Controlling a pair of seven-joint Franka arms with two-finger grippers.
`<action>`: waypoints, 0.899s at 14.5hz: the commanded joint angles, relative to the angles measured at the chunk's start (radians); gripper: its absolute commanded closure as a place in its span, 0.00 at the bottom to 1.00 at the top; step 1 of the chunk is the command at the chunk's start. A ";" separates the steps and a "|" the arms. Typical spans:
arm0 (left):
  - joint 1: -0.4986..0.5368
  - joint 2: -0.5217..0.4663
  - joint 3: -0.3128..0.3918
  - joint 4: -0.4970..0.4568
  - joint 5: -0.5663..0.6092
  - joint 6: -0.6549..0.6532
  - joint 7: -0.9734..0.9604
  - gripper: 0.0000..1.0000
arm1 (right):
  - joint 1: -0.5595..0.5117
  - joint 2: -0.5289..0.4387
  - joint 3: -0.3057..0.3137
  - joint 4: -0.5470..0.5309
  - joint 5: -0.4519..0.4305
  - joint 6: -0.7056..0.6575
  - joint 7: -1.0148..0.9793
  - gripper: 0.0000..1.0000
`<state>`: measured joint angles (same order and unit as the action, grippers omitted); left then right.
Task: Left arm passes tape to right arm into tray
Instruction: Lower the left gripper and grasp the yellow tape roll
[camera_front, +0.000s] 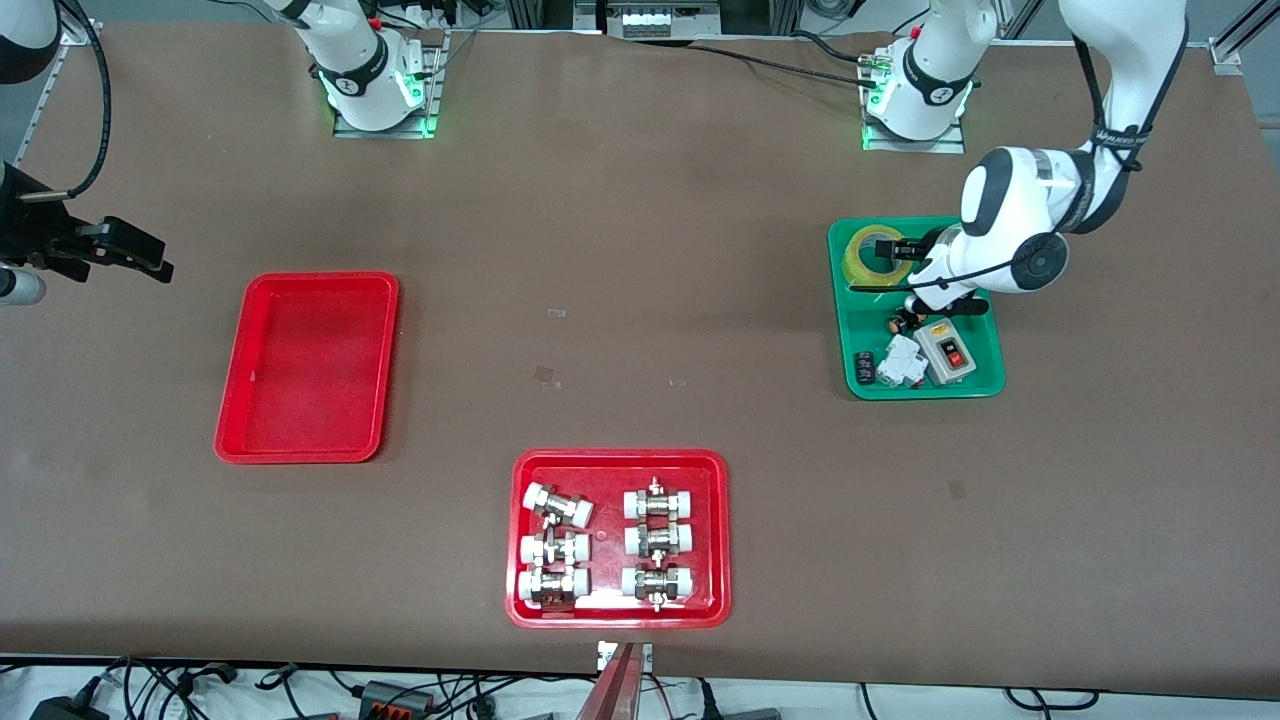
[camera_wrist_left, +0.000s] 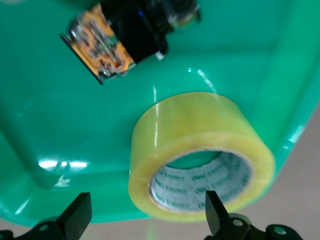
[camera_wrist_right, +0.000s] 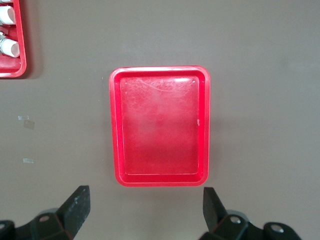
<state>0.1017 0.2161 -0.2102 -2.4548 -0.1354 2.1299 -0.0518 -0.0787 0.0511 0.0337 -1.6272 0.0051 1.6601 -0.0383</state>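
The yellow tape roll (camera_front: 872, 255) lies flat in the green tray (camera_front: 852, 330), at the end nearest the left arm's base. My left gripper (camera_front: 888, 267) is low over it and open. In the left wrist view the tape (camera_wrist_left: 200, 150) fills the middle. One fingertip (camera_wrist_left: 215, 212) shows in front of its pale core, the other stands beside the roll, so my left gripper (camera_wrist_left: 147, 215) straddles the roll's wall without closing. My right gripper (camera_front: 110, 258) is open and empty, up beside the plain red tray (camera_front: 305, 365), which also shows empty in the right wrist view (camera_wrist_right: 160, 125), above my right gripper (camera_wrist_right: 145, 210).
The green tray also holds a grey switch box with a red button (camera_front: 948, 352), a white part (camera_front: 900, 362) and a small orange circuit board (camera_wrist_left: 100, 47). A red tray of white-capped metal fittings (camera_front: 522, 600) lies nearest the front camera, mid-table.
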 joint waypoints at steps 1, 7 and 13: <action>0.015 0.003 -0.012 -0.024 -0.017 0.027 0.012 0.00 | -0.004 -0.005 0.003 0.000 0.001 0.001 0.008 0.00; 0.016 0.003 -0.014 -0.018 -0.017 0.016 0.013 0.77 | -0.004 -0.005 0.003 0.000 0.001 -0.003 0.008 0.00; 0.035 -0.001 -0.012 -0.010 -0.017 0.015 0.020 0.99 | -0.004 -0.005 0.003 0.001 0.001 -0.003 0.008 0.00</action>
<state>0.1181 0.2317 -0.2115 -2.4559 -0.1355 2.1519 -0.0514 -0.0787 0.0526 0.0337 -1.6272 0.0051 1.6601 -0.0383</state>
